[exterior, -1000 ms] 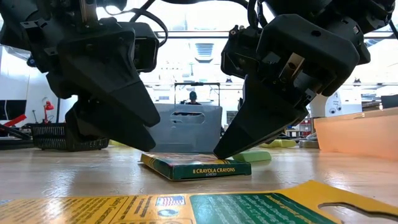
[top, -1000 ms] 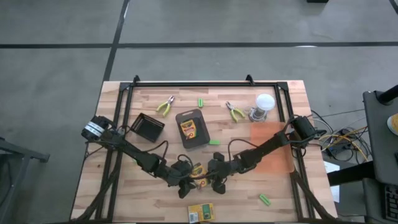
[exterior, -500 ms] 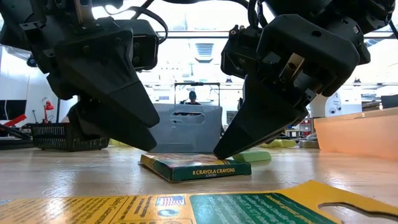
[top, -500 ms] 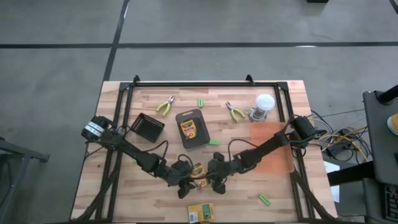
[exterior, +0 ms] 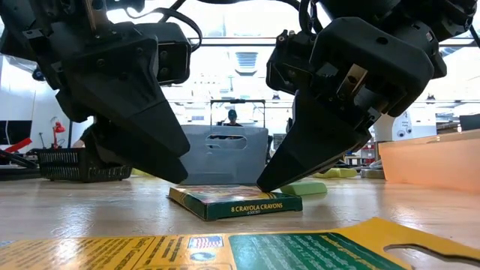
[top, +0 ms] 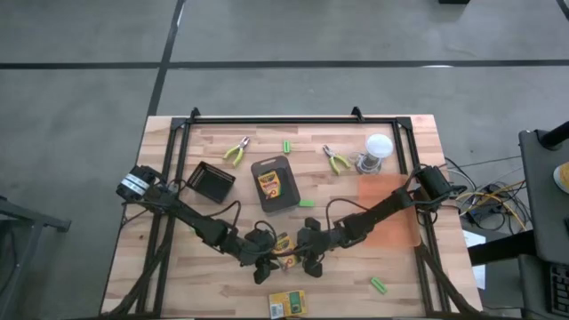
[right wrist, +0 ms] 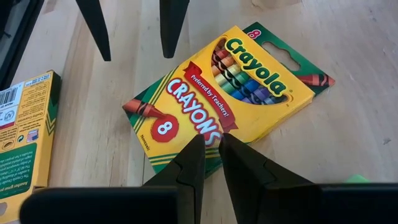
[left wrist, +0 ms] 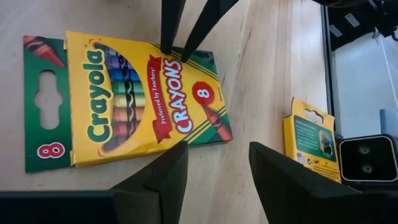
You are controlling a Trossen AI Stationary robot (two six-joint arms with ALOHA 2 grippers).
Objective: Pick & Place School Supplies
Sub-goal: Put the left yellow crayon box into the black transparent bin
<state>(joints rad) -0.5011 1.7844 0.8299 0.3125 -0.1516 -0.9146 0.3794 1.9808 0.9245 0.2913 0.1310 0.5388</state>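
We see both arms angled in low over the bare front-middle of the table (top: 178, 267), a crayon box (exterior: 234, 201) lying flat between them — the left gripper (left wrist: 214, 165) spread open beside one edge, the right gripper (right wrist: 211, 149) nearly closed, fingertips at the opposite edge, neither holding it.

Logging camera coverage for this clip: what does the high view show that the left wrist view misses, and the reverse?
Only the high view shows the dark grey tray with a crayon box lying on it, two pliers, the clear jar and the green sticks. Only the left wrist view clearly shows the box's printed front and the right gripper tips touching its edge. Both show the middle crayon box and the box near the table's front edge.
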